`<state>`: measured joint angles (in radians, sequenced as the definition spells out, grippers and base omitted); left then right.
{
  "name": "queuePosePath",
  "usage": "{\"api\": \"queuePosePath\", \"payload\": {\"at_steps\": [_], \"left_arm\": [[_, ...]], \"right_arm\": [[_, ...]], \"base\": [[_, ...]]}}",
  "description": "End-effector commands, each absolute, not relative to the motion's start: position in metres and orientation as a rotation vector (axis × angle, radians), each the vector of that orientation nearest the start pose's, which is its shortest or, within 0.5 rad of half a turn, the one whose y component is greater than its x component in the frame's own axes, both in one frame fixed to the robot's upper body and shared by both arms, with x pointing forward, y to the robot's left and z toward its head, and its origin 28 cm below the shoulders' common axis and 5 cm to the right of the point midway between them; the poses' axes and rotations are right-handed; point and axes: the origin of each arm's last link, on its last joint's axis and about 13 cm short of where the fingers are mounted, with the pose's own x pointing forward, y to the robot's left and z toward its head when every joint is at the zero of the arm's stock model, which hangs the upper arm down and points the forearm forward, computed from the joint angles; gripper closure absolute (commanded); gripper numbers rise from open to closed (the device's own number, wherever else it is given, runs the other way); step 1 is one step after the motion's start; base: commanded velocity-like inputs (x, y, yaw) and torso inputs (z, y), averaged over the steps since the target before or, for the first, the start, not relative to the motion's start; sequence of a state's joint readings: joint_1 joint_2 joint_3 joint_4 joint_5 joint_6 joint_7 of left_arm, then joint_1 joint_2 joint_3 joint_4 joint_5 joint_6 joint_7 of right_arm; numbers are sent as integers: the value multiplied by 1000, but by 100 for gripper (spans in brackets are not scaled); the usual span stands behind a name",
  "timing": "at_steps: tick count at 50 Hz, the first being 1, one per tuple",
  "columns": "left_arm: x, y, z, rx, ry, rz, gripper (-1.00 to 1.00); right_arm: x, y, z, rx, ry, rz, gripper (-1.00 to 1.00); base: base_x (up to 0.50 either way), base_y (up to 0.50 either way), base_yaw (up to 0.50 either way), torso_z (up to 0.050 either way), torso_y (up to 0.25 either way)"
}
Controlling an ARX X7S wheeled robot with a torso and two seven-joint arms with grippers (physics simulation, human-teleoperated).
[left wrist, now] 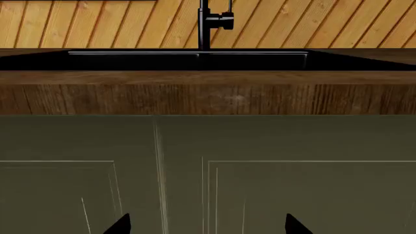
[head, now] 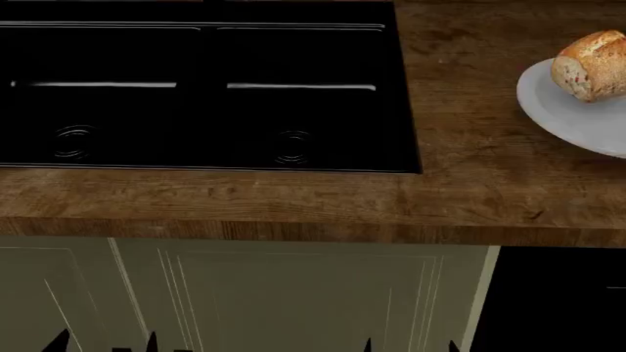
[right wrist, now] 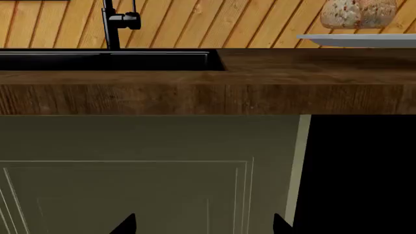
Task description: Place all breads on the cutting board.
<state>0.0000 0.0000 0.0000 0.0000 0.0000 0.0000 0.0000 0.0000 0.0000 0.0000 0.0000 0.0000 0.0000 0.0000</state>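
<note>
Left wrist view: the left gripper [left wrist: 208, 225] shows only as two black fingertips set well apart, jaws spread, nothing between them, facing the grey-green cabinet doors [left wrist: 208, 170] below the dark wooden countertop [left wrist: 208, 92]. Above that edge sit a black sink basin [left wrist: 188, 59] and a black tap [left wrist: 206, 22] against a slatted wooden wall; no bread or board appears here. Head view: the counter carries a black recessed basin [head: 196, 88] toward its left end, and near the right end a round grey-white plate [head: 562, 117], partly cut off by the frame, holds a crusty golden-brown speckled bread roll [head: 591, 66] on its far side. Both grippers show only as dark tips at the bottom edge, below the counter's front. The pale cutting board is not in view in any picture. Right wrist view: the right gripper [right wrist: 201, 224] likewise stands open and empty, level with the cabinet front, with the plate rim and roll visible above the counter edge to its right. Judgement: the roll should be light, with a firm, slightly rough crust that grips well but would dent under hard pressure; a moderate pinch across its middle, from above, looks best. The plate may slide if nudged.
</note>
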Motion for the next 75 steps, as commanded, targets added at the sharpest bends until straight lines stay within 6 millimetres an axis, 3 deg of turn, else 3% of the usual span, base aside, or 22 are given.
{"api": "queuePosePath", "payload": {"at_steps": [1, 21, 66, 75], "left_arm": [[211, 205, 13, 0, 0, 0, -100], [210, 208, 14, -60, 2, -5, -100], [209, 208, 13, -51, -11, 6, -100], [208, 208, 14, -47, -19, 5, -100]], "right_arm": [[211, -96, 13, 0, 0, 0, -100], [211, -94, 11, -51, -19, -6, -100], [210, -93, 12, -59, -29, -2, -100], [209, -93, 13, -61, -29, -4, -100]], "base": [[0, 0, 0, 0, 0], [0, 0, 0, 1, 0], [0, 0, 0, 50, 0], [0, -259, 0, 5, 0]]}}
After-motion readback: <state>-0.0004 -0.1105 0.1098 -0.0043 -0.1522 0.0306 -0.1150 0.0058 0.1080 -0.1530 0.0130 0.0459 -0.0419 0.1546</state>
